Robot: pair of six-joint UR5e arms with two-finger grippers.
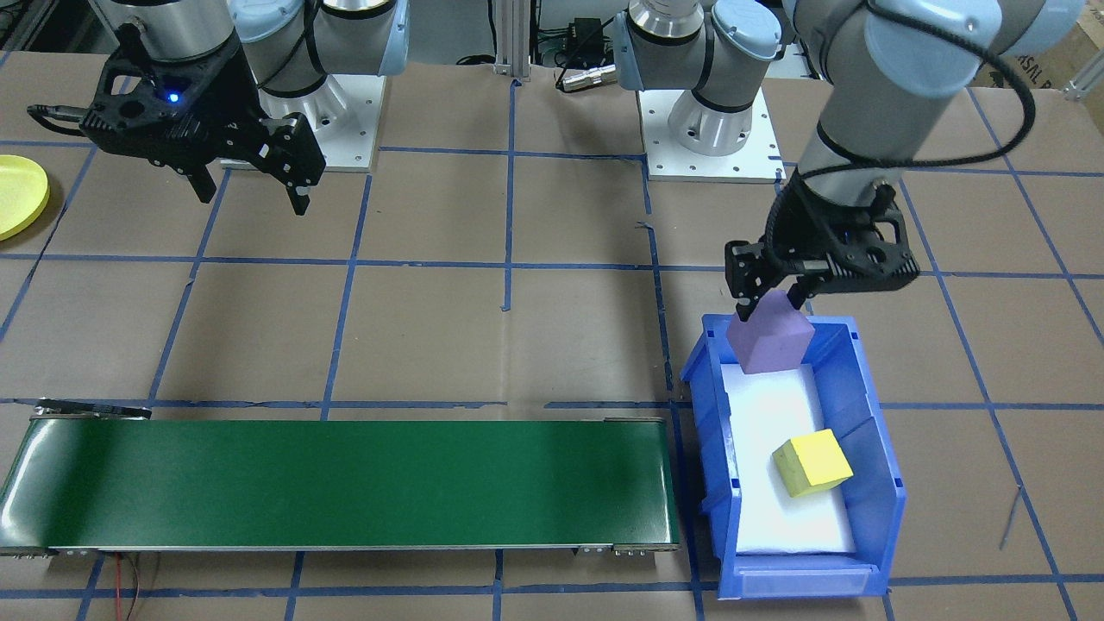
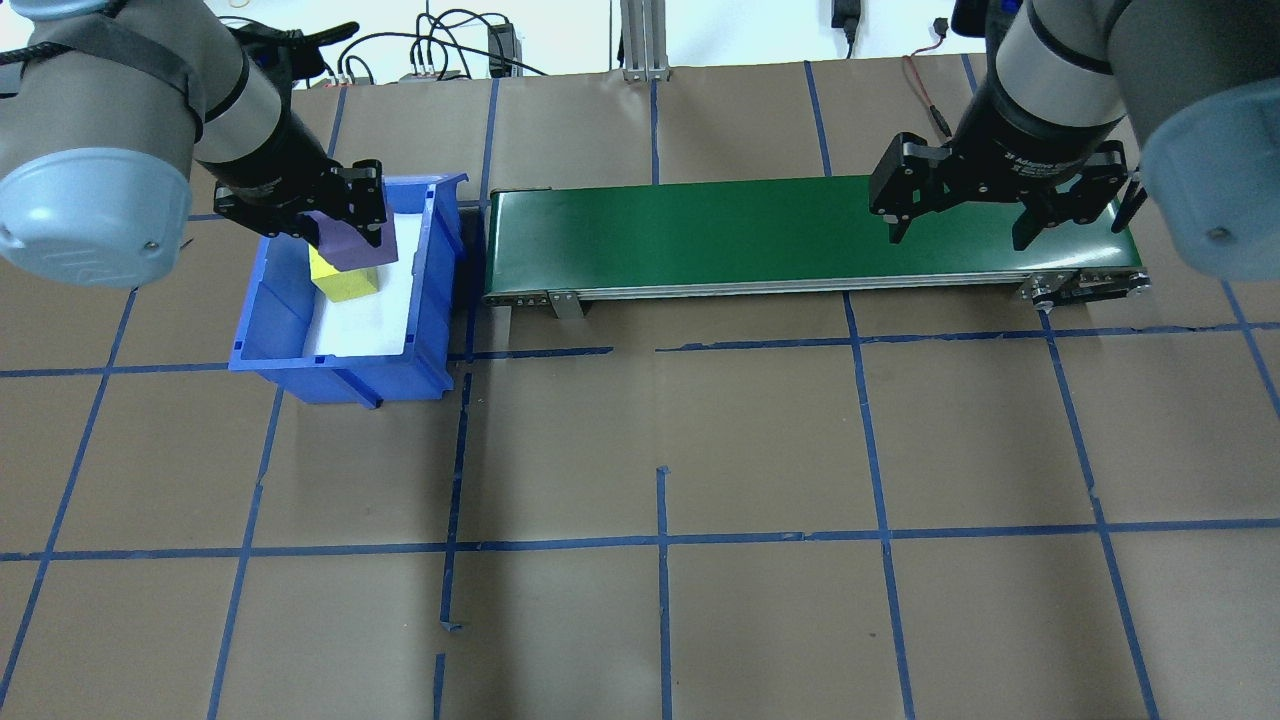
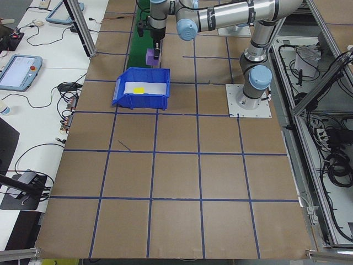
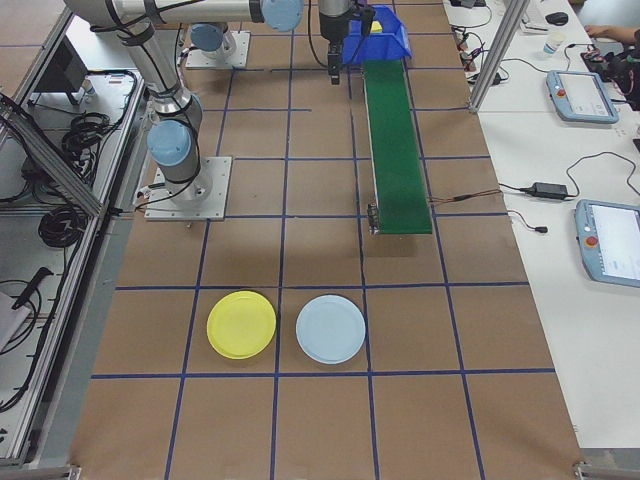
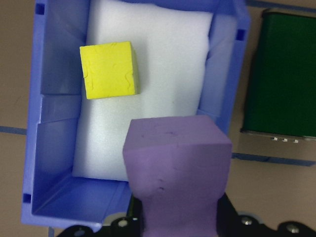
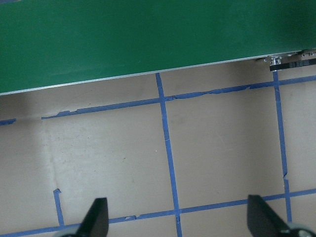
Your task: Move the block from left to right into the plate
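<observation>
A: How many blocks do we count?

B: We count two. A purple block [image 1: 769, 343] is clamped between the fingers of the left gripper [image 1: 774, 297], lifted over the bin's [image 1: 871, 423] end nearer the robot. A yellow block [image 1: 812, 461] lies on the white foam pad [image 1: 768, 405] inside the bin.

A: And containers?

B: We see one blue bin, just beside the end of one green belt [image 1: 345, 483]. The bin holds the foam pad and the yellow block. From the left wrist camera we see the purple block above the pad's edge, apart from the yellow one.

A: Plates?

B: Two. In the right-side view a yellow plate [image 4: 241, 324] and a pale blue plate [image 4: 331, 329] lie side by side on the table, near each other, well apart from the belt's end. We see nothing on either one. The front view catches only the yellow plate's edge at its left border.

A: Grippers?

B: Two. The left is closed on the purple block. The right gripper [image 2: 957, 227] hangs over the bare table on the robot's side of the belt, its fingers spread wide with nothing between them; its wrist camera shows both fingertips [image 6: 98, 217] above brown paper and blue tape lines.
</observation>
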